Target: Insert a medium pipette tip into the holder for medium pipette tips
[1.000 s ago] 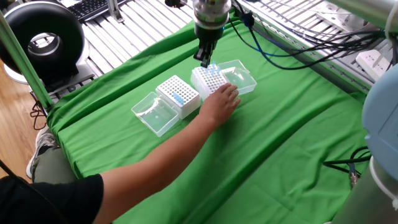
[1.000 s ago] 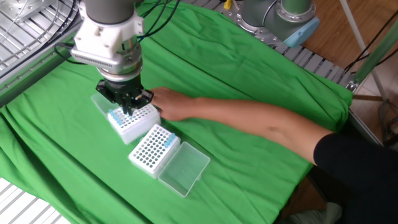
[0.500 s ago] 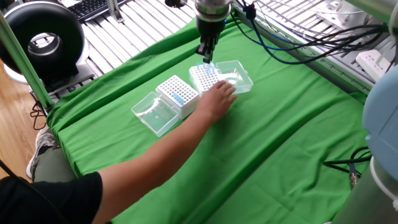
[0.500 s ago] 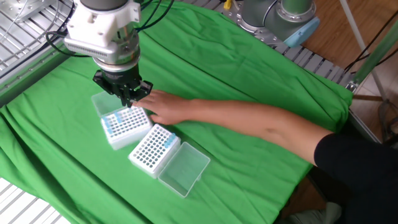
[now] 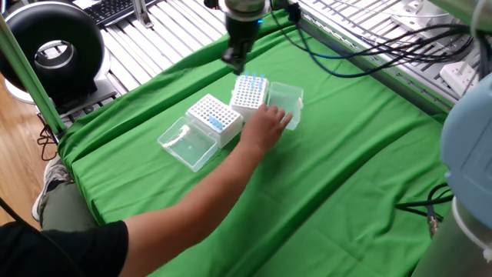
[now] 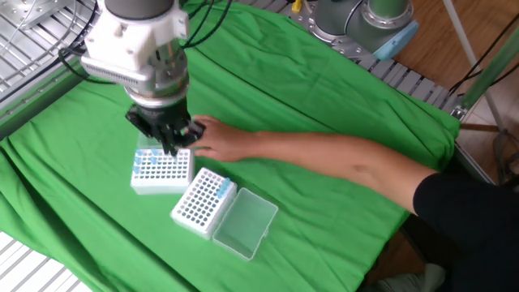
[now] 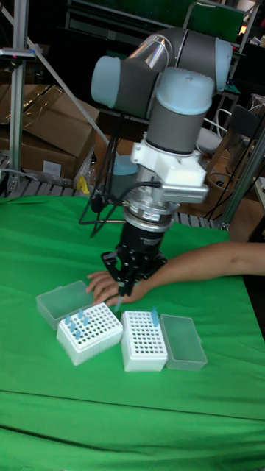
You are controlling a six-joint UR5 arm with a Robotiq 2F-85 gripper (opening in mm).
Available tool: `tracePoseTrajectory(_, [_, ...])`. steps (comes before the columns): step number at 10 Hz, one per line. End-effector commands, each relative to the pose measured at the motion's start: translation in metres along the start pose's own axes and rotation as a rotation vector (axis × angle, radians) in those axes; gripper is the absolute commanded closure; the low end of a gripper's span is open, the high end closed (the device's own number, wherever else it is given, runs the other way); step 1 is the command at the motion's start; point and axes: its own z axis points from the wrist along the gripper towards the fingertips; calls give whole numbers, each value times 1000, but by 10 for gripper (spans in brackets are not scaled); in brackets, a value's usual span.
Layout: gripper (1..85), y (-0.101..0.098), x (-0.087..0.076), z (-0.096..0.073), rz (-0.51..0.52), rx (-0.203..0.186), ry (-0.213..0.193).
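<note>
My gripper (image 7: pixel 120 287) hangs just above the tip boxes, jaws shut on what looks like a thin pipette tip (image 7: pixel 118 301) pointing down. In the other fixed view the gripper (image 6: pixel 169 144) is over the back edge of a white holder (image 6: pixel 161 169) with several blue tips along its left side. The same gripper (image 5: pixel 233 58) shows up and left of that holder (image 5: pixel 250 92) in one fixed view. A second white holder (image 6: pixel 203 197) with a few blue tips stands beside the first. I cannot tell which holder is for medium tips.
A person's hand (image 5: pixel 268 123) rests against the holder nearer the gripper, with the arm (image 6: pixel 340 162) stretched across the green cloth (image 6: pixel 324 89). Clear open lids (image 5: pixel 183 143) (image 5: pixel 286 100) lie flat beside each holder. Metal racks and cables border the table's far side.
The gripper has risen off the holder and moved left in one fixed view. The person's hand has shifted and turned that holder. The second holder stays put.
</note>
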Motion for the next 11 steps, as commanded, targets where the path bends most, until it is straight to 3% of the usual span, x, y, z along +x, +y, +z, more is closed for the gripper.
tracePoseTrajectory(1, [847, 37, -37, 4, 90, -18, -45])
tracePoseTrajectory(5, [847, 65, -67, 22, 169, -21, -94])
tracePoseTrajectory(11, [847, 77, -72, 36, 210, 1, -112])
